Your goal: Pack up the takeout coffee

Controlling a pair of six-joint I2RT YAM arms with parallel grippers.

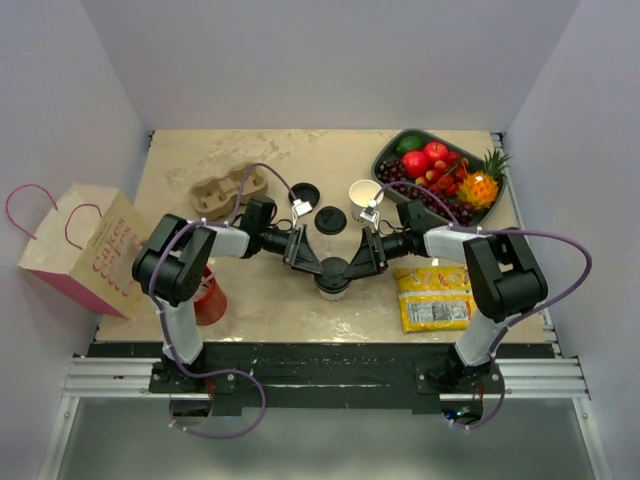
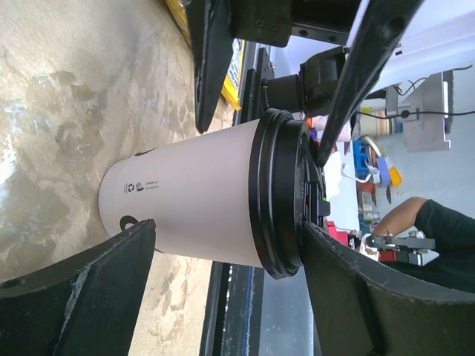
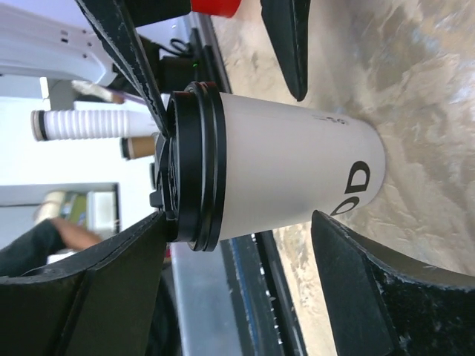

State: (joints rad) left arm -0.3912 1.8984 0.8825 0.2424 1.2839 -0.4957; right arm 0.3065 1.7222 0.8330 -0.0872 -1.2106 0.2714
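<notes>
Takeout coffee (image 1: 332, 272) stands upright with its lid on, at the middle of the near edge of the table (image 1: 270, 305). You see the left gripper (image 2: 226, 231) spread wide, one finger by the lid and one by the base. The right gripper (image 3: 240, 217) is spread likewise from the opposite side. You cannot tell whether any finger touches the coffee.

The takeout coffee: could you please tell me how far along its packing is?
Done: the black lid sits on the takeout coffee, upright on the table. In hand: the left gripper and right gripper flank it, fingers open, neither gripping. Left: grasping it and packing it, presumably into the cardboard carrier or the paper bag; it is in neither yet.
</notes>
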